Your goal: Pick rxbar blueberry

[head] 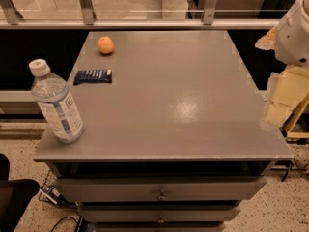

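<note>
The rxbar blueberry is a small flat dark navy wrapper with white lettering. It lies flat on the grey cabinet top, near the left edge, in front of the orange fruit. My gripper hangs at the far right, just past the cabinet's right edge and below the white arm. It is far from the bar, across the whole width of the top, and holds nothing that I can see.
A round orange fruit sits at the back left. A clear water bottle with a white cap stands at the front left corner. Drawers are below the front edge. A railing runs behind.
</note>
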Motion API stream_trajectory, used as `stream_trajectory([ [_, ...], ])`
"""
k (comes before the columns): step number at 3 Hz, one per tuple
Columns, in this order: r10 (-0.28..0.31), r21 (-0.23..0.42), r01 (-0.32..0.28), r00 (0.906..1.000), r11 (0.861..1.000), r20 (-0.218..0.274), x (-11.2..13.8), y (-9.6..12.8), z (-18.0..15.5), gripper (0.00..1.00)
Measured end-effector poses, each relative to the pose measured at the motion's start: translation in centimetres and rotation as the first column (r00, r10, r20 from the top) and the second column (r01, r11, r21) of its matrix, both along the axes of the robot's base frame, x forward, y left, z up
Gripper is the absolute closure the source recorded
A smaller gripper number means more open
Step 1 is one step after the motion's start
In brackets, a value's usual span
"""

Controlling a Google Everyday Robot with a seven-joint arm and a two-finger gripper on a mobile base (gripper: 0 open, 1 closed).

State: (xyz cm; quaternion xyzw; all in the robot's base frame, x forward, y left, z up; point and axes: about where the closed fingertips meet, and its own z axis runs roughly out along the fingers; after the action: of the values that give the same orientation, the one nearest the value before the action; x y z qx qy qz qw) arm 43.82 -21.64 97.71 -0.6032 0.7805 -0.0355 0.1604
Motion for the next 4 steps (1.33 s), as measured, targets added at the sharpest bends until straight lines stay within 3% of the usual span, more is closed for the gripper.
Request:
stream_trajectory([
  [1, 0.000, 0.000, 0.000, 1.0000, 1.000, 0.000, 0.0, 0.0, 0.0, 0.00],
  [2, 0.002, 0.086, -0.008, 0.9978, 0.996, 0.067, 2.6, 0.7, 1.3, 0.00],
  [3, -0.002, 0.246, -0.037, 0.9874, 0.969, 0.158, 7.7, 2.7, 2.9, 0.00],
  [4, 0.017, 0.450, -0.121, 0.9734, 0.885, 0.229, 13.1, 6.5, 4.1, 0.00],
])
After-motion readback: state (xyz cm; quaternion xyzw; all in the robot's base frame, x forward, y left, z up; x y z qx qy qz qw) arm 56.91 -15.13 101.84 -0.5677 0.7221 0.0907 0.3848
